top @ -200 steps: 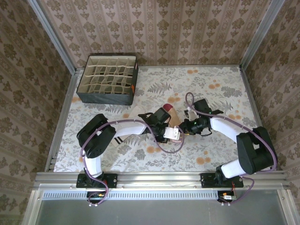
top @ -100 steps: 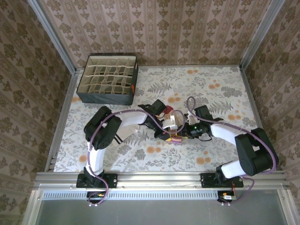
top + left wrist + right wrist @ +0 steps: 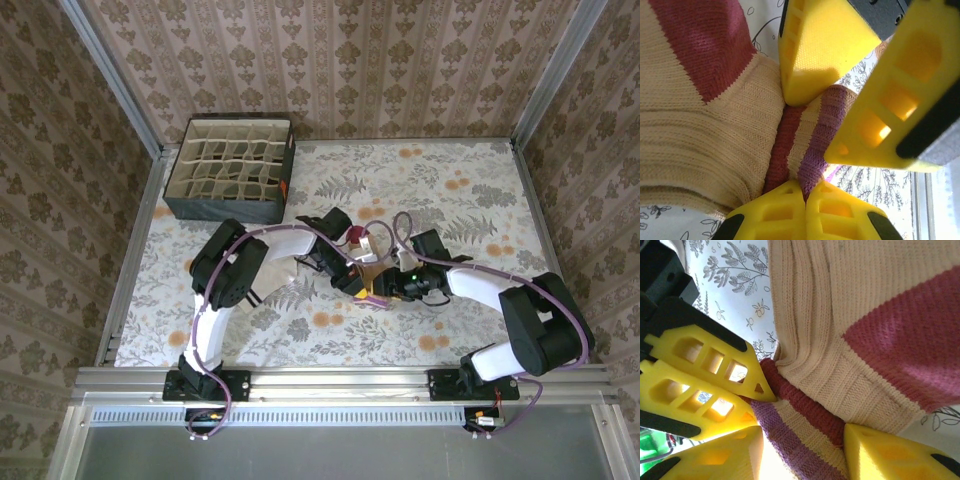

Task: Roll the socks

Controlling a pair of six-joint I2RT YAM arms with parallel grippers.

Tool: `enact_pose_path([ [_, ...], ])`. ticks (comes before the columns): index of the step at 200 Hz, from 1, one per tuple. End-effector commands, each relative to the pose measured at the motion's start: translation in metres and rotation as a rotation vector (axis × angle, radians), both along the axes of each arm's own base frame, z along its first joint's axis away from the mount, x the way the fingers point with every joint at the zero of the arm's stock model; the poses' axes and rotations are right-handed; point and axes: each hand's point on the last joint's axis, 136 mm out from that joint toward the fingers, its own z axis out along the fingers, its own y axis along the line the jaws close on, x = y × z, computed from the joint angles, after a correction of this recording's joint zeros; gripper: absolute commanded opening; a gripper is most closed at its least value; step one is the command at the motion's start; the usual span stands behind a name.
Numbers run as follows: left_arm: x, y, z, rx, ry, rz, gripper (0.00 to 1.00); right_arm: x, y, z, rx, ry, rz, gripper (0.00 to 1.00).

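A tan sock (image 3: pixel 705 135) with maroon patches lies bunched mid-table, seen from above as the socks (image 3: pixel 368 245). Its cuff (image 3: pixel 805 415) is striped maroon, cream and purple. My left gripper (image 3: pixel 805 192) is shut on the purple edge of that cuff, fingertips pressed together over the fabric. My right gripper (image 3: pixel 802 452) faces it from the other side, jaws apart, and the cuff runs between its two yellow fingers (image 3: pixel 890 455). From above, the left gripper (image 3: pixel 360 282) and right gripper (image 3: pixel 386 287) meet tip to tip at the cuff. I cannot make out a separate cream sock.
A dark box (image 3: pixel 225 208) with a grid of compartments stands at the far left corner. The floral tablecloth (image 3: pixel 460 190) is bounded by metal rails on the left, right and near sides. Both arms crowd the table's middle.
My right gripper's jaws have widened around the cuff. The left arm has folded inward, its elbow swinging right, while its gripper stayed shut on the sock near the same spot.
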Motion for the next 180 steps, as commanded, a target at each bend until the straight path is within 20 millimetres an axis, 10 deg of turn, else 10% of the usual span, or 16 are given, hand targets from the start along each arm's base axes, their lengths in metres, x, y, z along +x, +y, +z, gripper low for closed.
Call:
enact_pose_path([
  [1,0.003,0.004,-0.009,0.034,0.074,0.04,0.0,-0.013,-0.003,-0.014,-0.099,0.043,0.048,0.43],
  [54,0.008,0.009,-0.001,-0.03,-0.061,0.038,0.06,-0.013,-0.018,-0.026,-0.236,0.107,0.022,0.0],
  [130,0.005,0.02,0.038,-0.221,-0.63,-0.078,0.26,-0.021,-0.035,-0.037,-0.366,0.234,0.042,0.0],
  [180,-0.013,0.011,0.027,-0.186,-1.19,-0.289,0.34,-0.023,-0.036,-0.044,-0.389,0.301,0.076,0.0],
])
